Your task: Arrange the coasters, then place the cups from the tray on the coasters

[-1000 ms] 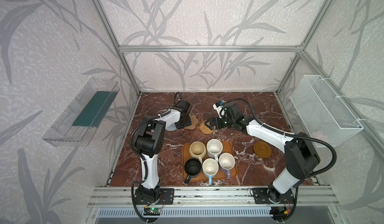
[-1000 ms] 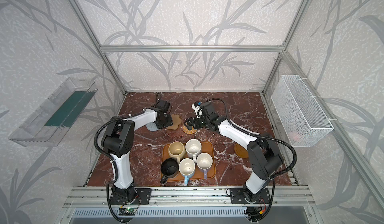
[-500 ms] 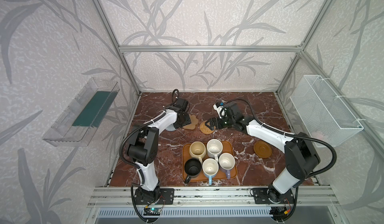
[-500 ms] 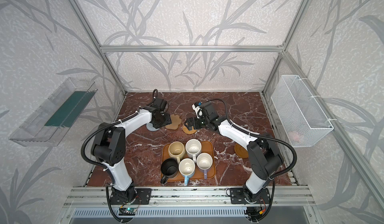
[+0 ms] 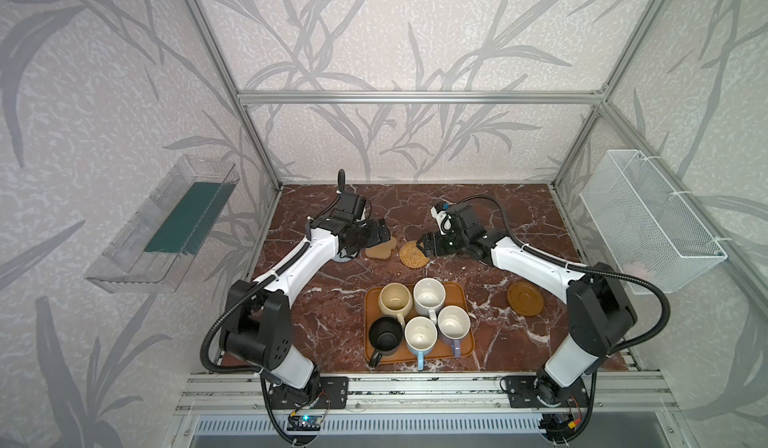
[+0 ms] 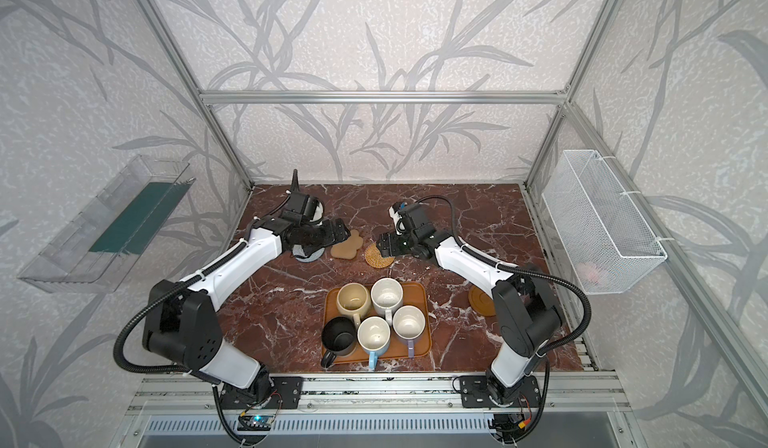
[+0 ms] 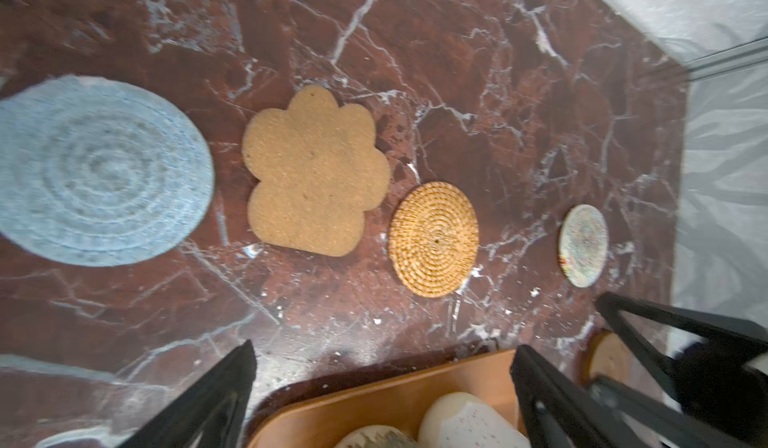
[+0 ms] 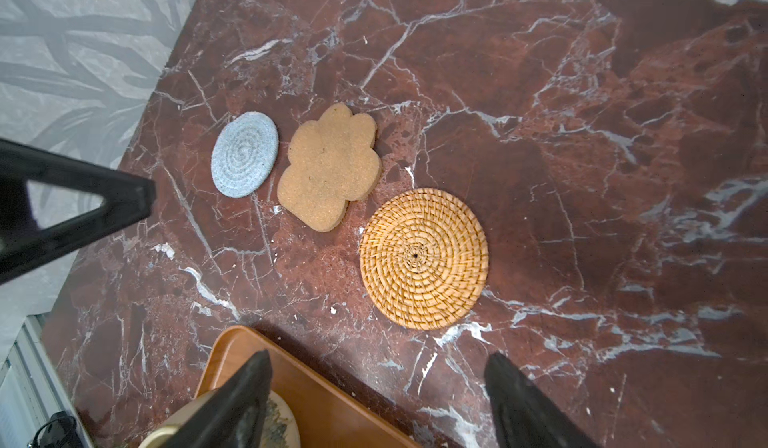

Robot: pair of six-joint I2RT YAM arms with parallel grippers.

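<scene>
**While both arms hang over the coaster row, all five cups sit on the tray**

Since the picture of a second ago, the left arm (image 5: 299,259) has swung its elbow out toward the front left of the table (image 5: 332,321). Its wrist has stayed over the left end of the row. The right arm (image 5: 523,261) holds the same pose as before, and no coaster or cup has shifted.

The left jaws stand wide apart with nothing between them, raised above the table near the far edge of the paw-shaped coaster (image 5: 380,251). The right jaws are also apart and empty, just right of the rattan coaster (image 5: 413,254).

Four coasters lie flat in a line across the far half of the table. The grey-blue coaster (image 8: 244,160) is at the left end and is partly hidden under the left arm in both top views. Next to it, just beside but not touching, comes the paw-shaped one, and then the rattan one. The whitish rope coaster (image 7: 583,245) lies farther along the row with a clear gap before it. It shows only in the left wrist view. The wooden disc (image 5: 525,298) lies alone to the right of the tray (image 5: 455,294), well apart from the row.

On the tray, the beige-yellow cup (image 5: 395,299) and the speckled white cup (image 5: 429,296) stand side by side at the back. The black cup (image 5: 386,333), the light blue cup (image 5: 421,336) and the lavender cup (image 5: 454,325) stand in front of them. All five are upright and packed close together, and the front three handles point toward the front rail.
</scene>
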